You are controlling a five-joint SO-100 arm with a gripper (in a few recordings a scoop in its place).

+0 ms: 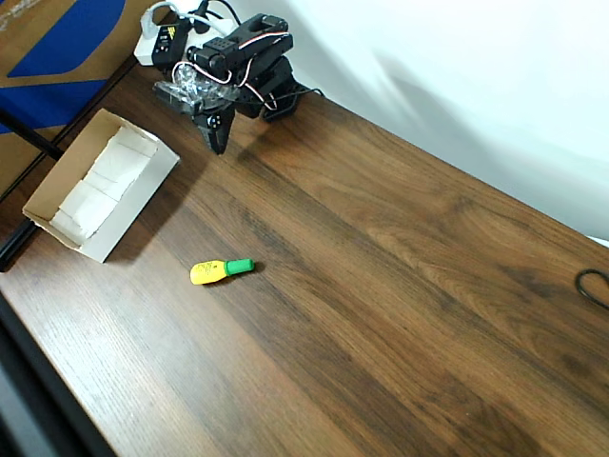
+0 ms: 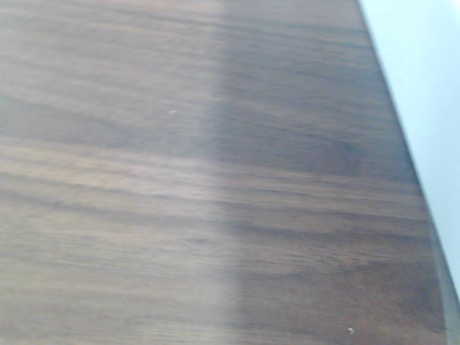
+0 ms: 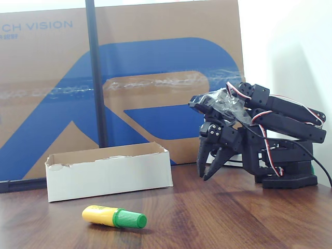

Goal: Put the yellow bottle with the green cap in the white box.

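Yellow bottle with the green cap (image 1: pixel 220 270) is seen lying flat on the table (image 1: pixel 400 286), right of the white box (image 1: pixel 100 186), well apart from the empty, narrowly parted gripper (image 3: pixel 208 174).

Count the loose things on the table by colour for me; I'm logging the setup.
Yellow with green cap: 1, the bottle, lying on its side
White: 1, the open box
Total: 2
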